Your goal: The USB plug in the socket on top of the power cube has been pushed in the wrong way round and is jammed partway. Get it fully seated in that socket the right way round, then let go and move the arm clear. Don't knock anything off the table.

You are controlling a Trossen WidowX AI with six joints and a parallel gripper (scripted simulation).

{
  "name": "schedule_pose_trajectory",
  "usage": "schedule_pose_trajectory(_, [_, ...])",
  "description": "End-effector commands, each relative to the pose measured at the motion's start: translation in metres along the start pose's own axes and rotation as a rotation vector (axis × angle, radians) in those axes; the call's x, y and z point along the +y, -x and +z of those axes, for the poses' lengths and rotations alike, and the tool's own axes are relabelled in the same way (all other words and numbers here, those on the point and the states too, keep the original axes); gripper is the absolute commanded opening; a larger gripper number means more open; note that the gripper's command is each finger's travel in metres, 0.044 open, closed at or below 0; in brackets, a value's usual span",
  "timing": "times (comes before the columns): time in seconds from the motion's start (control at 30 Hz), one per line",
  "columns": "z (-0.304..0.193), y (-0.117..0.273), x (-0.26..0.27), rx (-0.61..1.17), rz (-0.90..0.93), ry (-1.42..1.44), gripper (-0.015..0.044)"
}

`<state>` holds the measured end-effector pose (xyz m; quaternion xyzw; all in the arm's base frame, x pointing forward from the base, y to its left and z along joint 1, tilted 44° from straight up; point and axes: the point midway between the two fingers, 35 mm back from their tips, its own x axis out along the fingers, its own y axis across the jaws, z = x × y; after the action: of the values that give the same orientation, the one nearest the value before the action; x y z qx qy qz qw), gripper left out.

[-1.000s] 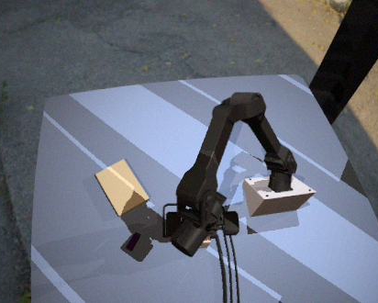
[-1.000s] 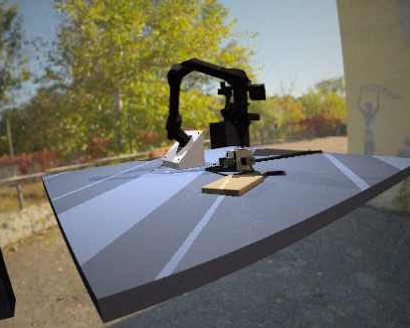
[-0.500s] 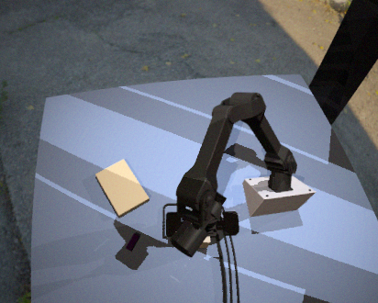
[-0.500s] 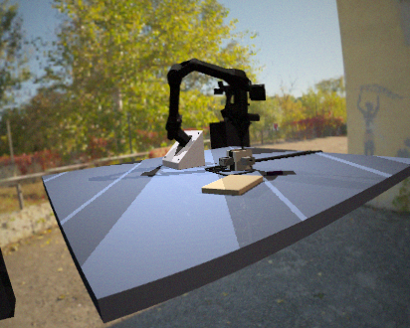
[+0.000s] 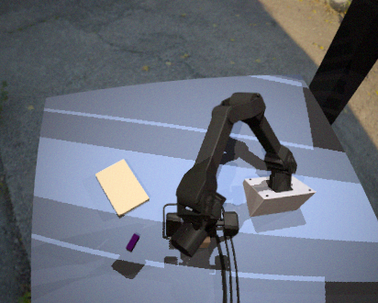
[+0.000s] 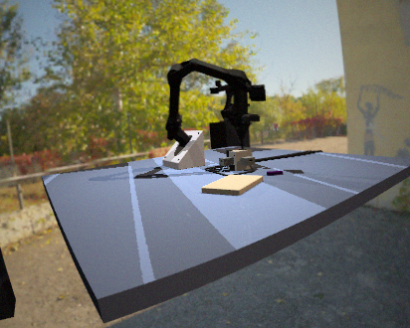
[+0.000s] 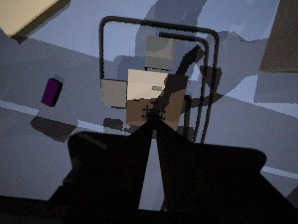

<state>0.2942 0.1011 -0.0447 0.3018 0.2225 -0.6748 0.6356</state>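
Note:
The tan power cube point(image 7: 142, 85) point(image 6: 244, 162) stands below my gripper point(image 7: 154, 123). In the top view the arm covers most of it. The wrist view shows its top, with a small slot near the middle. My fingers are shut on the USB plug at the near part of the cube's top. The plug is small and dark between the tips and mostly hidden, so its way round and depth cannot be told. The gripper points down, with its tips at or just above the cube top. In the top view the tips are hidden behind the arm.
Grey blocks point(image 7: 160, 52) point(image 7: 114, 93) sit against the cube's sides, with black cables point(image 7: 102, 50) looping around it. A flat cream block point(image 5: 122, 187) point(image 6: 232, 185) point(image 7: 27, 15) and a small purple block point(image 5: 133, 242) point(image 6: 275, 173) point(image 7: 51, 92) lie nearby. The arm stands on a white wedge mount point(image 5: 281, 206) point(image 6: 192, 156).

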Motion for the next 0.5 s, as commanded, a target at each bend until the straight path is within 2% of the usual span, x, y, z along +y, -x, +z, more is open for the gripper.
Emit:
schedule_pose_trajectory(0.0, [0.0003, -0.0015, -0.0002, -0.004, 0.002, 0.004, 0.0])
schedule_pose_trajectory(0.47, [0.0002, -0.0032, -0.0002, -0.004, 0.002, 0.004, 0.0])
